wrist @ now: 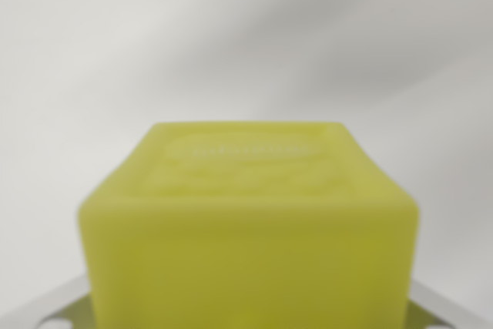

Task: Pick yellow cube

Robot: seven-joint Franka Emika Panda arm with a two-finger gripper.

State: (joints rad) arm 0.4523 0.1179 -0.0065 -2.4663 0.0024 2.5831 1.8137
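yellow cube [248, 229], blurred, fills lower centre of wrist view, very close to camera, faint raised marking on its upper face. pale metal fingers [58, 310] show at both bottom corners flanking cube; contact cannot be told. plain white worktop [246, 36] behind.

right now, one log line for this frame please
view: wrist, blurred | yellow cube: close, fills lower centre | gripper: metal parts at both bottom corners beside cube | grip: cannot tell | background: plain pale surface

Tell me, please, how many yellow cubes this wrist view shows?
1: the cube fills the lower centre, blurred and very close, against a pale surface. It hides whatever is behind it.
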